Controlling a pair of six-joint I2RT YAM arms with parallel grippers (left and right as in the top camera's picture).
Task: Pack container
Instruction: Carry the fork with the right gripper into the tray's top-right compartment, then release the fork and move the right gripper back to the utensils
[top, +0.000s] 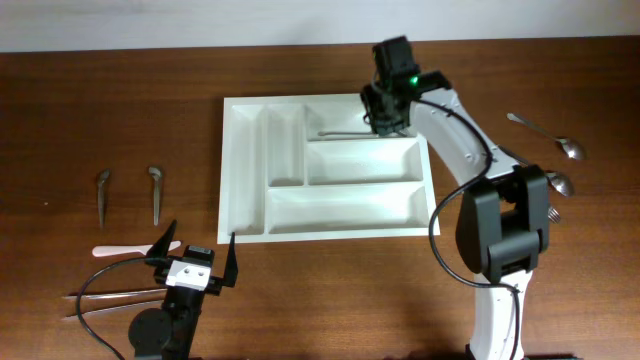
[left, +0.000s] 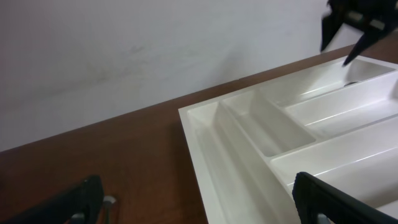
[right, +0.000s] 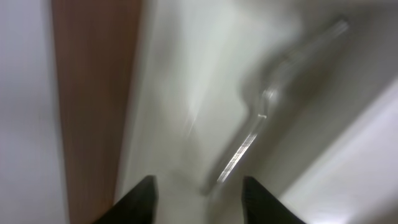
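The white cutlery tray (top: 245, 160) lies in the middle of the table and also shows in the left wrist view (left: 249, 124). A metal utensil (top: 343, 132) lies in its far long compartment. My right gripper (top: 386, 120) hangs over the right end of that compartment. In the right wrist view its jaws (right: 199, 180) are open, and the blurred utensil (right: 245, 146) lies on the tray floor (right: 180, 74) between and below them. My left gripper (top: 200, 242) is open and empty at the tray's near left corner; its jaws (left: 199, 183) are in the air, clear of the tray's rim.
Two spoons (top: 103, 190) (top: 155, 190) lie left of the tray. A pale utensil (top: 125, 251) and thin metal sticks (top: 110, 296) lie by the left arm. Two more spoons (top: 545, 131) (top: 560, 185) lie right of the tray, near the right arm.
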